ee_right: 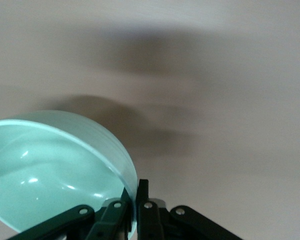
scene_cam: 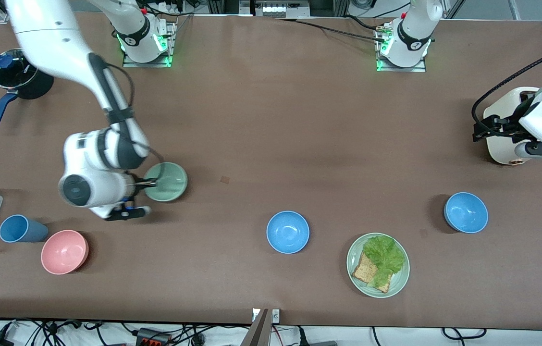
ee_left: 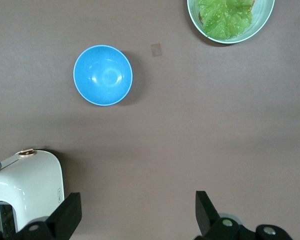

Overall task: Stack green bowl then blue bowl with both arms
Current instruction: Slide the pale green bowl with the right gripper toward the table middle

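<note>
Brown worktop (scene_cam: 271, 120): right gripper (ee_right: 136, 197) fingers pinch the green bowl (scene_cam: 166, 181) rim; next carry it to the open middle of the table. Left gripper (ee_left: 135, 212), fingers spread, waits.

R hand (scene_cam: 148, 182) clamped, L hand (ee_left: 135, 215) agape

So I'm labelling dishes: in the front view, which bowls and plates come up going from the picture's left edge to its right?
Round pink bowl → pale mint-green bowl, pinched by the right gripper → blue bowl → pale green plate with lettuce and bread → second blue bowl.
</note>
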Controlling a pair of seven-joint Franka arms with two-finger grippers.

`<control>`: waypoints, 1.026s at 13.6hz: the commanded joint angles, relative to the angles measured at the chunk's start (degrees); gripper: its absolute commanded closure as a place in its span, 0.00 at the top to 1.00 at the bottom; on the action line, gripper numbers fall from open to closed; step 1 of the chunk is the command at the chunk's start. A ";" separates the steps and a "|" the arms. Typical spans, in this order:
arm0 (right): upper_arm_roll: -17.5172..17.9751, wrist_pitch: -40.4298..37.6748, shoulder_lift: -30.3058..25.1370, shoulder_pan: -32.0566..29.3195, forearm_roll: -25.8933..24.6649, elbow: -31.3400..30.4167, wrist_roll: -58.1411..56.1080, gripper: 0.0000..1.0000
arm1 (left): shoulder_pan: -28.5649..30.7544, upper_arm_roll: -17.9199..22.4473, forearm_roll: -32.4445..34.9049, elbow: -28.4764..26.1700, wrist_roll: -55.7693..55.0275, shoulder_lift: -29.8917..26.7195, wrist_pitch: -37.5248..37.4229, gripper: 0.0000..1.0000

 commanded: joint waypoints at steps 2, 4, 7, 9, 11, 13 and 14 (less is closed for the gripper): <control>-0.29 -0.21 -0.13 10.35 2.94 1.94 9.24 0.00 | 0.18 -0.02 -1.02 1.81 0.00 0.83 -1.09 1.00; -0.21 0.05 0.05 13.00 10.65 2.12 10.30 0.00 | 0.27 -0.02 -1.02 1.72 0.09 0.92 -1.09 1.00; -0.29 0.67 1.19 17.22 12.54 2.38 15.64 0.00 | 0.27 -0.02 -1.02 1.81 0.00 0.92 -1.09 1.00; -0.29 2.68 1.98 18.46 12.45 2.47 16.54 0.00 | 0.18 -0.02 -1.02 1.81 0.00 0.92 -1.09 1.00; -0.29 4.00 3.38 19.07 13.06 2.30 16.81 0.00 | 0.27 -0.02 -1.02 1.81 0.00 0.92 -1.09 1.00; -0.29 6.11 3.83 19.95 13.16 2.38 20.21 0.00 | 0.18 0.07 -0.94 1.81 -0.26 0.92 -1.09 1.00; -0.29 6.12 3.83 20.22 13.07 2.38 20.76 0.00 | 0.27 0.07 -1.02 1.81 -0.18 1.09 -1.09 1.00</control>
